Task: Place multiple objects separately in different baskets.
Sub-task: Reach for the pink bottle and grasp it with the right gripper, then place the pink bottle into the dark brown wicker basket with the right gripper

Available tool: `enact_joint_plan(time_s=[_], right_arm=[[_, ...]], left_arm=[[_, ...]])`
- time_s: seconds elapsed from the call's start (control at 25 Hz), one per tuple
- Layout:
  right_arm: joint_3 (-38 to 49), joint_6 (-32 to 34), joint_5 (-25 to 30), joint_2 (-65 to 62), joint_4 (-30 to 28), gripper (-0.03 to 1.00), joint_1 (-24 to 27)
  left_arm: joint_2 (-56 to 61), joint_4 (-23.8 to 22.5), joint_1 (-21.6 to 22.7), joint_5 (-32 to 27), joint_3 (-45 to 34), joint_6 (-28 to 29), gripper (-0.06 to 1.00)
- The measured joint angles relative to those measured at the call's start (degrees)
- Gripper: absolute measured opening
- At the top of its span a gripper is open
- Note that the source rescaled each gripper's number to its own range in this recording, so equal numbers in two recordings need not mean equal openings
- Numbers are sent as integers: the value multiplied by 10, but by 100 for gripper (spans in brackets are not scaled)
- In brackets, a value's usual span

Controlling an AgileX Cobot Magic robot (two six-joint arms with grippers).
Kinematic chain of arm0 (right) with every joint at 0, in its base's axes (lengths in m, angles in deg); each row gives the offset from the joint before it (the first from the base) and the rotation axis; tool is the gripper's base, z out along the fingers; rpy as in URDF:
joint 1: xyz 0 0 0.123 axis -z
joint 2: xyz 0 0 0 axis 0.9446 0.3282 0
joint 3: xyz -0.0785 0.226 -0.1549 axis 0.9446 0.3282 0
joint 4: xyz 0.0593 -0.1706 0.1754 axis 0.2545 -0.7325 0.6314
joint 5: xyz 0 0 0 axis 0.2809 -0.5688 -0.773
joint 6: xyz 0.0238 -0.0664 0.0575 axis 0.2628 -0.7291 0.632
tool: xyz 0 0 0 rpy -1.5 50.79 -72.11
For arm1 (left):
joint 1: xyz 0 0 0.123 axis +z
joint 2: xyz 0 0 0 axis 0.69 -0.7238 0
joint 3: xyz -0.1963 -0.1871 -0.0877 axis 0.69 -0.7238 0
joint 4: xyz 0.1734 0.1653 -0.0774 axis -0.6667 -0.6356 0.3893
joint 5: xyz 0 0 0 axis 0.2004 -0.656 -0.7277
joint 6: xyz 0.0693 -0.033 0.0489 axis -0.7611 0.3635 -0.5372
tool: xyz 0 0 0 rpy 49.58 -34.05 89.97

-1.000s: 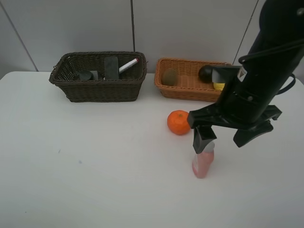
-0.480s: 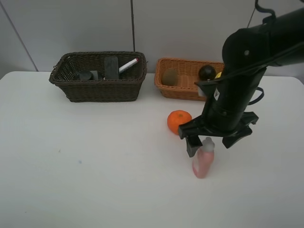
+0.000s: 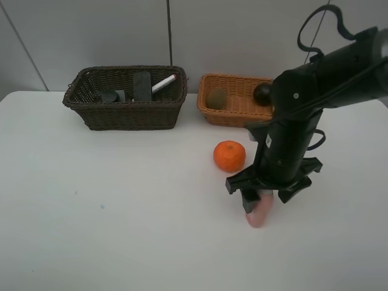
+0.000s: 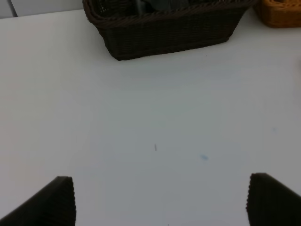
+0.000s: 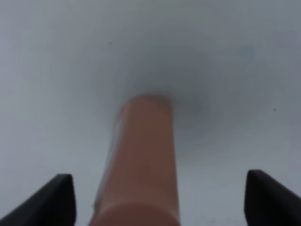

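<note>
From the high exterior camera, bare white table [image 3: 121,230] is seen left of the round orange [image 3: 229,156]. A white-pink marker [image 3: 164,83] lies in the dark brown wicker basket [image 3: 126,115]; a kiwi [image 3: 216,97] lies in the light orange-tan basket [image 3: 233,115].

In the left wrist view, the left gripper [image 4: 160,200] is spread wide over nothing.

In the right wrist view, the right gripper [image 5: 157,197] is parted widely around the upright pink bottle [image 5: 141,160], untouched.

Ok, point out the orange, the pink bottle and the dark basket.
orange [image 3: 229,156], exterior high view, middle of the fruit.
pink bottle [image 5: 141,155], right wrist view, middle of its body.
dark basket [image 3: 130,115], exterior high view, front wall.
</note>
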Motion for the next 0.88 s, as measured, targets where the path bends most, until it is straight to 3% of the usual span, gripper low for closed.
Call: enact_joint_plan(time_s=[0.2,0.24,0.64,0.88], right_arm=[[2,0,-6,0,1,5,0],[2,0,-6,0,0,0,0],[-10,-4,30,-68,17,0,0],[-147,-65,60,-100,19,0,0]], left_arm=[[0,0,0,0,0,0,95],[0,0,0,0,0,0,95],[0,0,0,0,0,0,95],[0,0,0,0,0,0,95]])
